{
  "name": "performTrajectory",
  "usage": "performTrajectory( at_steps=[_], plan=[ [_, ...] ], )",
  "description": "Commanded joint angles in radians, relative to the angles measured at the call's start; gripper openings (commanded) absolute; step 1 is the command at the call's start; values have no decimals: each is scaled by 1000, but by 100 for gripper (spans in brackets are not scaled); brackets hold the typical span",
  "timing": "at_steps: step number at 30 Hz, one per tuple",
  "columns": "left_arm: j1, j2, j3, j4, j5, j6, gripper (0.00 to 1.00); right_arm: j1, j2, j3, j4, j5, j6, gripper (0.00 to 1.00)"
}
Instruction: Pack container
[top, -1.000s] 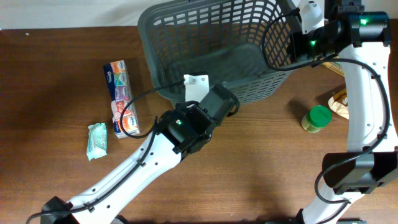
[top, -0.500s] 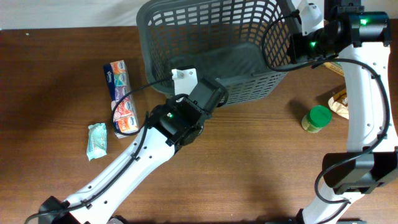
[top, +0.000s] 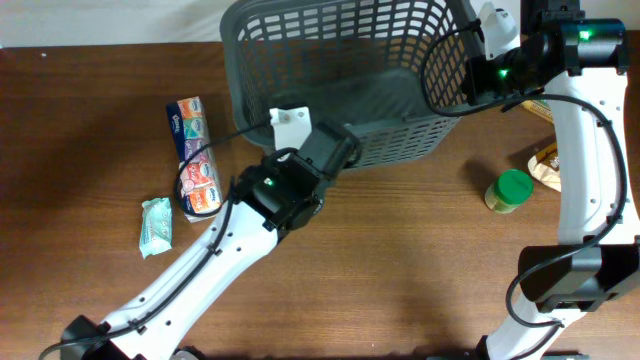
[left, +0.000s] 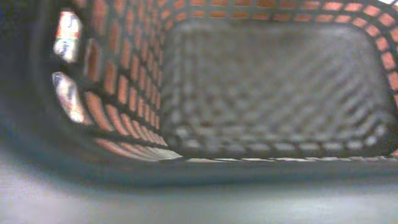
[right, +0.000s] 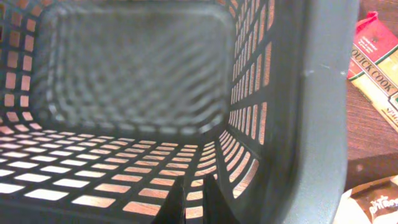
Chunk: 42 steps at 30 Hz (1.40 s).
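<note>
The container (top: 340, 75), a big dark grey lattice basket, stands tilted at the back of the table. My left gripper (top: 335, 150) presses against its near wall. The left wrist view looks down into the container (left: 273, 87) over its thick rim, and the jaws are hidden. My right gripper (top: 478, 78) is at the container's right rim. In the right wrist view its fingertips (right: 199, 199) are nearly together on the lattice wall (right: 249, 99), beside the rim. The container holds nothing.
A tissue multipack (top: 193, 158) and a small green packet (top: 156, 225) lie left of the container. A green-lidded jar (top: 510, 190) and a snack bag (top: 548, 165) lie to the right. A red and green box (right: 376, 56) lies outside the rim.
My left gripper has moved left and a little further back along the container's near wall. The right arm has stayed where it was.
</note>
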Motion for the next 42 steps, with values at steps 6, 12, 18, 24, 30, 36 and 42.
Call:
performTrajectory(
  at_steps=[6, 12, 18, 24, 30, 36, 42],
  plan=[
    [72, 9, 13, 6, -29, 20, 2, 4, 0, 8, -21, 9, 8, 3],
    [76, 9, 13, 6, -30, 20, 2, 4, 0, 8, -30, -2, 21, 4],
    [78, 9, 13, 6, -30, 20, 2, 4, 0, 8, -38, -2, 35, 4],
    [100, 9, 13, 6, -33, 20, 2, 4, 0, 8, -53, -2, 42, 4],
    [122, 9, 13, 6, -33, 20, 2, 4, 0, 8, -58, -2, 42, 4],
    [130, 9, 13, 6, -33, 20, 3, 4, 0, 8, -60, -2, 42, 4],
    [130, 9, 13, 6, -33, 20, 6, 4, 0, 8, -59, -2, 42, 4]
  ],
)
